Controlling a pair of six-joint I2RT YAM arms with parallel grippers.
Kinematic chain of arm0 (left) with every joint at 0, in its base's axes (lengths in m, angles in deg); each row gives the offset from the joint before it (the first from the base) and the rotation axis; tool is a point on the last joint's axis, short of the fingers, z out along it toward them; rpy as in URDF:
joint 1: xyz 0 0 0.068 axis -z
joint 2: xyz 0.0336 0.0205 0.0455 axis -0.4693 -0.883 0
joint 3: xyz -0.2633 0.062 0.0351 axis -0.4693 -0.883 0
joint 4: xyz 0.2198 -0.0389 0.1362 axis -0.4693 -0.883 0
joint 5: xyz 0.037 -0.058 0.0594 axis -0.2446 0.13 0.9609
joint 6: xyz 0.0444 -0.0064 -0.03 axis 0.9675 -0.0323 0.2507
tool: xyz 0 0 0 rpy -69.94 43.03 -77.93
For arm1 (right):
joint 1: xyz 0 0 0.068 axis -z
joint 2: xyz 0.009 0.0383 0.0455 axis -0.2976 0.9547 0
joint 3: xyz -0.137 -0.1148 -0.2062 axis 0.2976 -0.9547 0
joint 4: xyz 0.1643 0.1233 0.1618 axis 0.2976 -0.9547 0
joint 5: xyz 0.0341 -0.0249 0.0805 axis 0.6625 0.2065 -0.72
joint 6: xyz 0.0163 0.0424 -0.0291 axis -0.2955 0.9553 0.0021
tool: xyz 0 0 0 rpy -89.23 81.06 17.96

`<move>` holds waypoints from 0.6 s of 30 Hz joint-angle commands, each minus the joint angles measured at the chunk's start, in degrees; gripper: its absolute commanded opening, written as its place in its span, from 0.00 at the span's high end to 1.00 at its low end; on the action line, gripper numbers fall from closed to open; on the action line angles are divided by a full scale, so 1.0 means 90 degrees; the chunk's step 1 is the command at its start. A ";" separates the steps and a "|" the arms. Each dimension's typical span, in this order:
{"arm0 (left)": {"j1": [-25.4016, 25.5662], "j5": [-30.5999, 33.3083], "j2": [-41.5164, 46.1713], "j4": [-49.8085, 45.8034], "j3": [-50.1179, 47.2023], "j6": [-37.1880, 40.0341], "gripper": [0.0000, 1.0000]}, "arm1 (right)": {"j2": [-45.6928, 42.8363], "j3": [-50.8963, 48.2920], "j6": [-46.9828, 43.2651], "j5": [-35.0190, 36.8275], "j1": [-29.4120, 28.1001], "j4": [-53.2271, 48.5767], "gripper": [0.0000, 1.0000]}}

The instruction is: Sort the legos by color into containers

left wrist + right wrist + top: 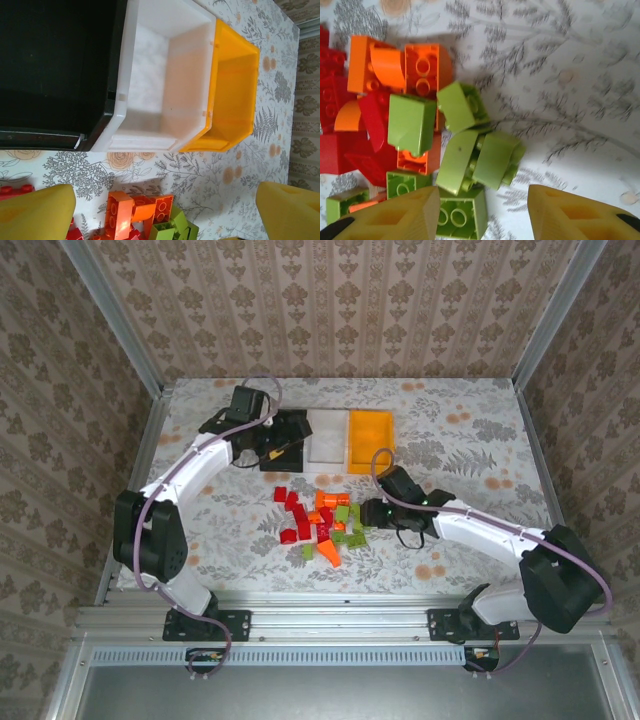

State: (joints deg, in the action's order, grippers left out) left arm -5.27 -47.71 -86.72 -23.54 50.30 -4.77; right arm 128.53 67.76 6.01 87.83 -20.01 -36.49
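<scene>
Left jaws hang over the near edge of the black bin (288,440), spread wide with nothing between them. The left wrist view shows two blunt yellow pads (35,210) (matte, foam-like) at its lower corners.

Black bin is glossy hard plastic. The white bin (328,437) touches it and looks slightly translucent. The orange-yellow bin (371,440) touches that one in turn. All three are rectangular and stand in a row.

The table (460,430) is covered in floral print. The legos (322,523) lie on it in a loose heap just in front of the bins, red mostly left, orange and light green to the right.

Right jaws are open at the heap's right edge. The right wrist view gives the studs and curved pieces that the overhead blurs. A green brick (457,216) lies between the yellow fingers (575,212); contact, cannot tell.
</scene>
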 commanded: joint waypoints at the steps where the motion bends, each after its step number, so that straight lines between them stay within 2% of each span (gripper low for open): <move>1: -0.0092 -0.0004 0.0007 -0.0098 0.0073 -0.0065 0.05 | -0.0119 -0.0281 0.0956 -0.0111 -0.0313 -0.0049 0.44; 5: -0.0187 -0.0104 0.0035 -0.0097 0.0102 -0.0117 0.05 | -0.0219 -0.0450 0.1449 0.0080 -0.0679 0.0043 0.37; 9: -0.0278 -0.0163 0.0109 -0.0088 0.0103 -0.0161 0.05 | -0.0017 -0.0110 0.0920 0.0498 -0.0963 -0.0425 0.24; 18: -0.0345 -0.0202 0.0143 -0.0058 0.0093 -0.0168 0.05 | 0.0765 0.0552 -0.0322 0.0562 -0.1101 -0.1010 0.21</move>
State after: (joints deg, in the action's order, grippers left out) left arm -7.85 -48.12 -86.72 -23.76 50.30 -5.41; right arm 133.10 70.62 8.11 91.17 -29.25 -41.65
